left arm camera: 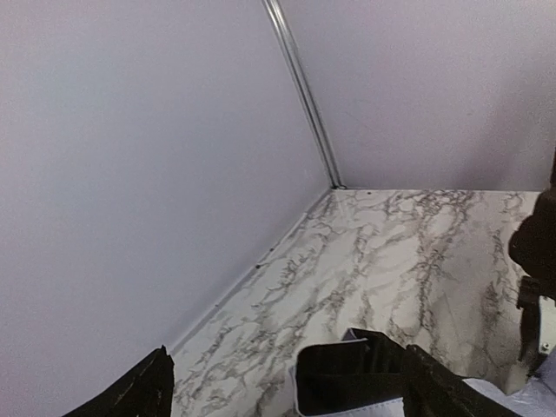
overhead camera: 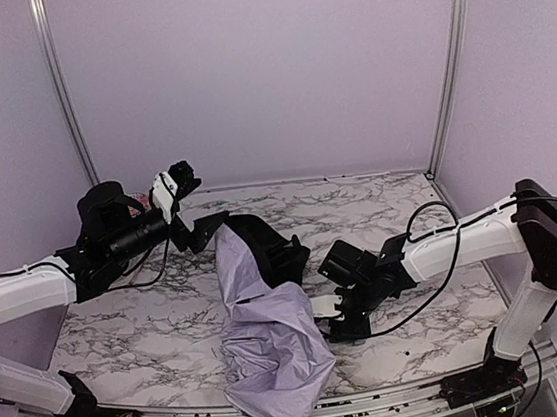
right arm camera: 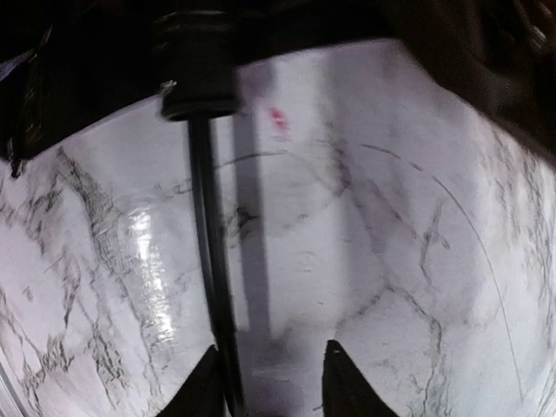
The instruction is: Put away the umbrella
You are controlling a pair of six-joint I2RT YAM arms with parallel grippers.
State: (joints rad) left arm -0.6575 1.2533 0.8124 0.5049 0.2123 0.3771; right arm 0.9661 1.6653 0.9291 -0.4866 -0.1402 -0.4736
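1. We see the umbrella [overhead camera: 263,316] lying collapsed and loose on the marbled counter [overhead camera: 409,204], in the lower middle of the top view. Its lavender fabric [overhead camera: 275,355] spills down to the counter's near edge. Its black lining [overhead camera: 268,245] bunches above the fabric.
2. The left gripper [overhead camera: 193,230] sits left of centre in the top view, at the upper left end of the black lining. We cannot tell from there whether it touches the cloth.
3. In the left wrist view the left gripper [left arm camera: 287,373] has its jaws spread wide, one tip at the lower left and one at the lower right. A fold of black lining [left arm camera: 347,382] with a pale hem lies between them at the bottom edge, and the jaws are not closed on it.
4. The right gripper [overhead camera: 339,314] hangs low over the counter, just right of the lavender fabric. The small pale block [overhead camera: 325,306] just beside its jaws is part of the gripper itself.
5. In the right wrist view the right gripper [right arm camera: 274,382] has its jaws apart. The thin black shaft [right arm camera: 213,261] runs down from a black collar [right arm camera: 200,74] at the top and passes along the inner edge of the left-hand finger [right arm camera: 208,387]. The other finger stands clear of it.
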